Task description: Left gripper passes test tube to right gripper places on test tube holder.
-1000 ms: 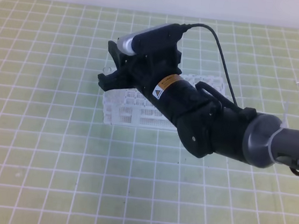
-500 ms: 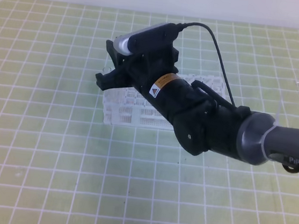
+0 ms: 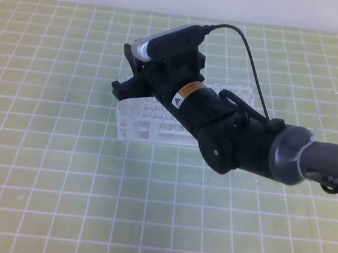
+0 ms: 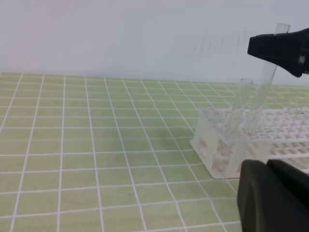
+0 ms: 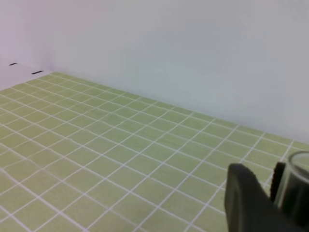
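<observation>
Fingers, left gripper (image 3: 123, 88): we record them pinched on the test tube (image 4: 264, 88) near its upper end, the tube close to upright and leaning slightly, its lower part dipping into the corner cells of the test tube holder (image 3: 134, 121).

Fingers, right gripper (image 4: 275, 195): nothing seen in them, out over bare table away from the rack.

Second tube (image 4: 238, 108): already seated in the rack, just beside the held one; we cannot tell whether the two touch.

Step in hand, our judgement: seating the tube. We would keep it in line with the cell it has entered, lower slowly until the round bottom rests, and only then part the fingers. We would draw the gripper straight up so it does not drag the tube or nudge its neighbour. The rack is light plastic and could shift if pushed sideways.

Markings: small orange warning sticker (image 3: 187, 94) with a black triangle on the left gripper's body, text too small to read. Partial white lettering (image 3: 335, 180) on the grey forearm at the frame's edge, not legible in full.
</observation>
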You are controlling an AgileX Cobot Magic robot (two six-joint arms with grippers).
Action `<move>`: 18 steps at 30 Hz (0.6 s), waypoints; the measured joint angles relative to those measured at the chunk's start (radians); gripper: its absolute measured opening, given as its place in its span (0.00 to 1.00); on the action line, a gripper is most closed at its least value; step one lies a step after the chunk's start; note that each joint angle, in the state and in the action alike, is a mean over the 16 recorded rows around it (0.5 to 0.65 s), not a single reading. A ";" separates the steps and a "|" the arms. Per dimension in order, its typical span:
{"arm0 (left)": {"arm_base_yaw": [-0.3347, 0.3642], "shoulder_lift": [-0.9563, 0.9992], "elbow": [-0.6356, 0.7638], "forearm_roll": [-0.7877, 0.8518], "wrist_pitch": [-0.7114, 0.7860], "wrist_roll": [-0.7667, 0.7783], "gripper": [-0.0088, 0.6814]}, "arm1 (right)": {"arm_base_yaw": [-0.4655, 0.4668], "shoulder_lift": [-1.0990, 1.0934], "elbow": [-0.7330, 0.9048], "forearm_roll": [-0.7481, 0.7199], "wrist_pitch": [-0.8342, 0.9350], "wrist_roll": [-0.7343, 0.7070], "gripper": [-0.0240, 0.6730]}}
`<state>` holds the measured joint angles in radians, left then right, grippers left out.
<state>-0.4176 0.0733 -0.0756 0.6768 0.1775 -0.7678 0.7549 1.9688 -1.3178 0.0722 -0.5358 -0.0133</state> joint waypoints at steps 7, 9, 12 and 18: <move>0.000 0.000 0.000 0.000 0.001 0.000 0.01 | 0.000 0.005 0.000 0.001 -0.004 -0.001 0.15; 0.000 0.000 0.000 0.000 0.001 0.000 0.01 | 0.000 0.007 0.000 0.001 -0.005 -0.001 0.15; 0.000 0.002 0.000 0.000 -0.001 0.000 0.01 | 0.000 0.010 0.000 0.001 -0.008 -0.001 0.15; 0.000 0.001 0.000 0.000 0.000 0.000 0.01 | 0.000 0.016 -0.003 0.001 -0.014 -0.001 0.15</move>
<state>-0.4176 0.0746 -0.0758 0.6770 0.1777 -0.7680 0.7549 1.9844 -1.3206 0.0732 -0.5502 -0.0143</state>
